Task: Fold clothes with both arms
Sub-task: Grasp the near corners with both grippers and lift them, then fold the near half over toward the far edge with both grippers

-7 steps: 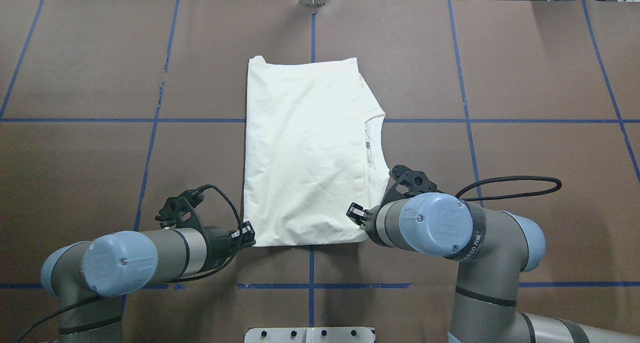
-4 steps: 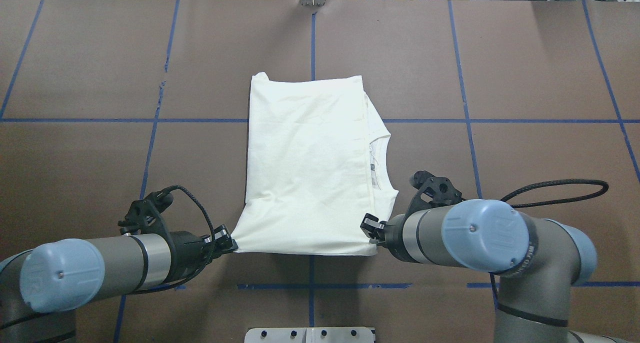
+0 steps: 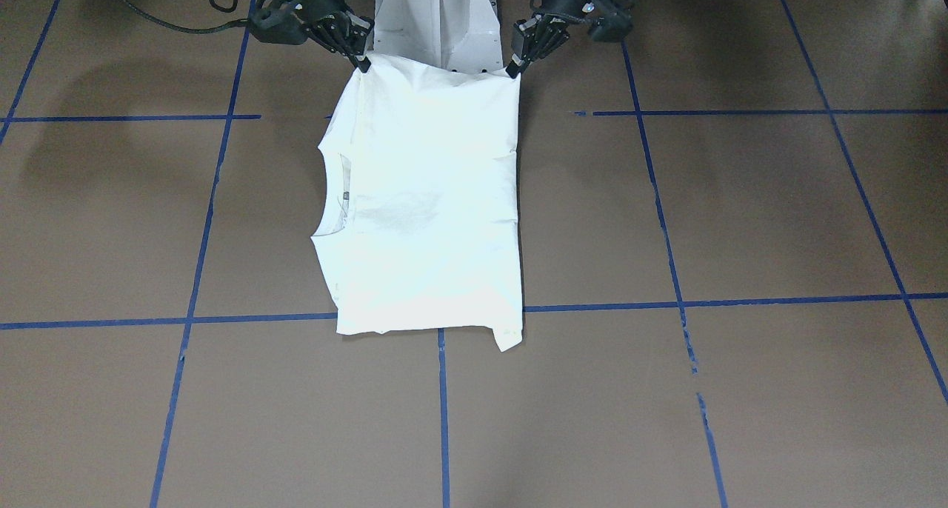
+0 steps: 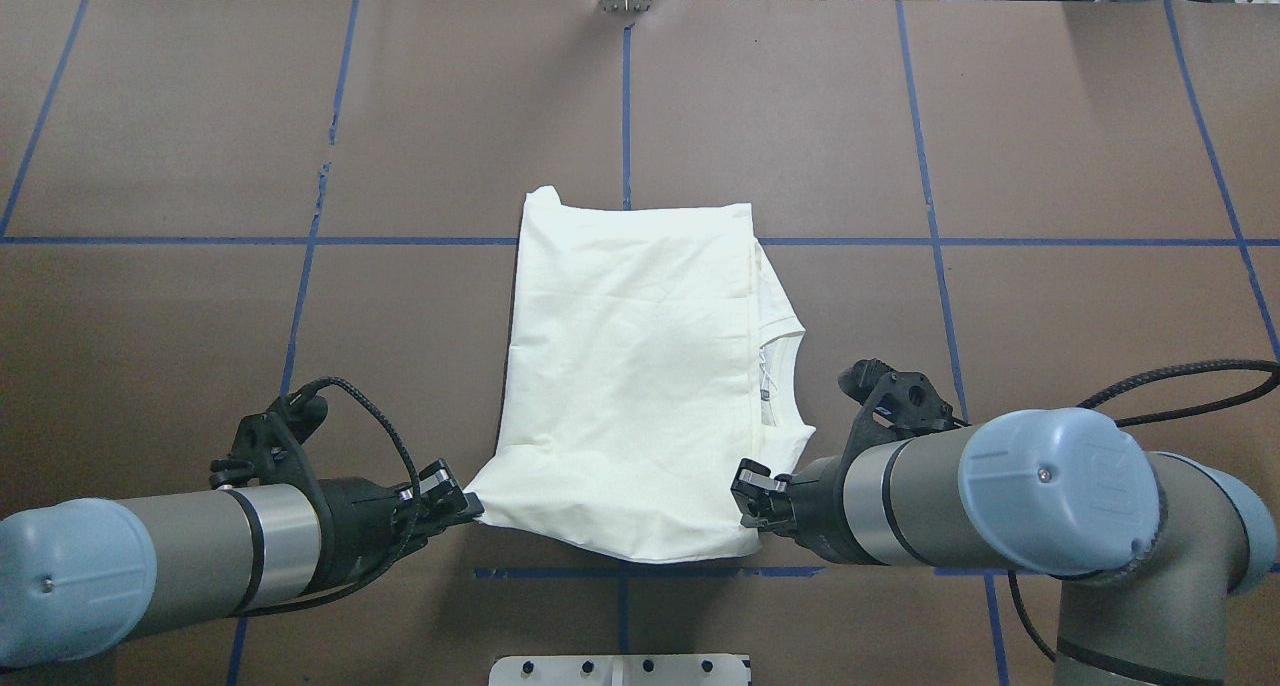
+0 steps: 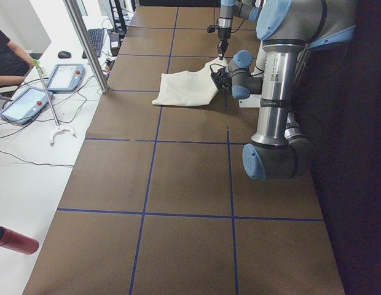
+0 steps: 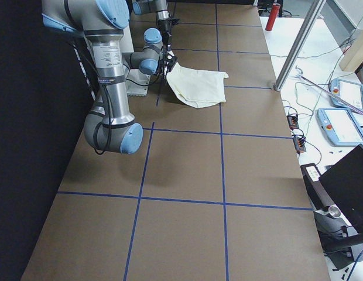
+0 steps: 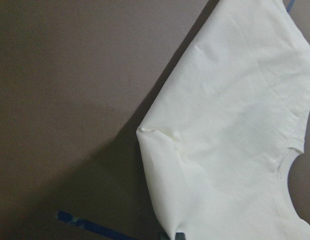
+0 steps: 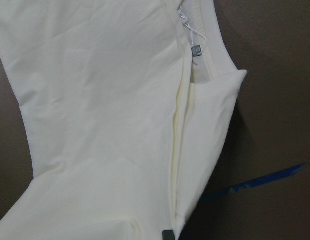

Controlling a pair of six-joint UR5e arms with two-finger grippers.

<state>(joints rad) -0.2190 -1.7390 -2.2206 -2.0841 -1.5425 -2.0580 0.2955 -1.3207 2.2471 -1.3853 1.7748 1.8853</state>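
Observation:
The cream shirt point(image 4: 640, 386) lies folded plain side up on the brown table, its collar point(image 4: 778, 376) at the right edge. My left gripper point(image 4: 468, 507) is shut on the shirt's near left corner. At the near right corner, my right gripper point(image 4: 748, 511) is also shut on the cloth. The near edge is lifted and sags between them. In the front-facing view the left gripper point(image 3: 512, 69) and right gripper point(image 3: 363, 65) hold the shirt point(image 3: 426, 197) just in front of the pedestal. Each wrist view shows the shirt point(image 7: 230, 125) point(image 8: 105, 125) spreading away from the pinch.
Blue tape lines point(image 4: 625, 96) cross the brown table. The white base plate point(image 4: 620, 669) sits right behind the held edge. A metal post point(image 5: 86, 43), tablets point(image 5: 24, 104) and a red bottle point(image 5: 15, 241) stand on the white bench beyond the far edge.
Both grippers have drawn back toward the robot's base, dragging the shirt nearer by its near corners. The near edge now hangs lifted and curved between them.

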